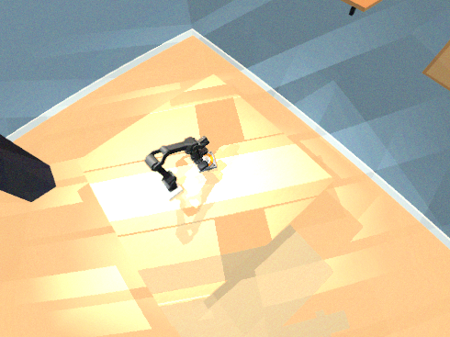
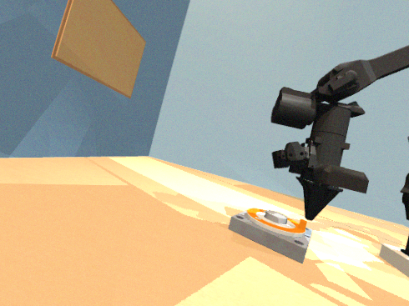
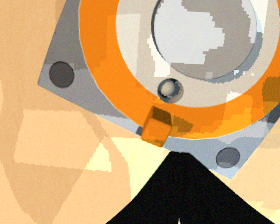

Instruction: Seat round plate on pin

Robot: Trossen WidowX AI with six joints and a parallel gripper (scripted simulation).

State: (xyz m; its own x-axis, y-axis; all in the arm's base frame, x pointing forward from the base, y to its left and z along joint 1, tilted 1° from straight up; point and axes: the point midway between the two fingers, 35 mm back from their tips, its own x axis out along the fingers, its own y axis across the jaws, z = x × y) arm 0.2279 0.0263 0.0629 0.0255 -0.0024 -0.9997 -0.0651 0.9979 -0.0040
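Note:
The round plate (image 2: 293, 229) (image 3: 100, 50), orange with a pale inner ring, sits around the grey post (image 2: 275, 217) (image 3: 200, 40) on the square grey base (image 2: 267, 239) (image 3: 82, 86). It looks flat or nearly so in the exterior view; a slight tilt cannot be ruled out. In the wrist view the hole beside the orange tab (image 2: 303, 225) (image 3: 157, 131) shows the small pin (image 3: 169, 89) inside it. My gripper (image 2: 309, 218) (image 3: 177, 161) is shut and empty. Its tips are just beside the tab, at the base's edge; whether they touch is unclear.
The base has dark round corner holes (image 3: 61, 74) (image 3: 228, 157). The arm's white mount (image 1: 175, 193) (image 2: 394, 258) stands on the wooden surface. A dark block (image 1: 28, 172) is at the left in the top view. A wooden panel (image 2: 100, 37) is far behind.

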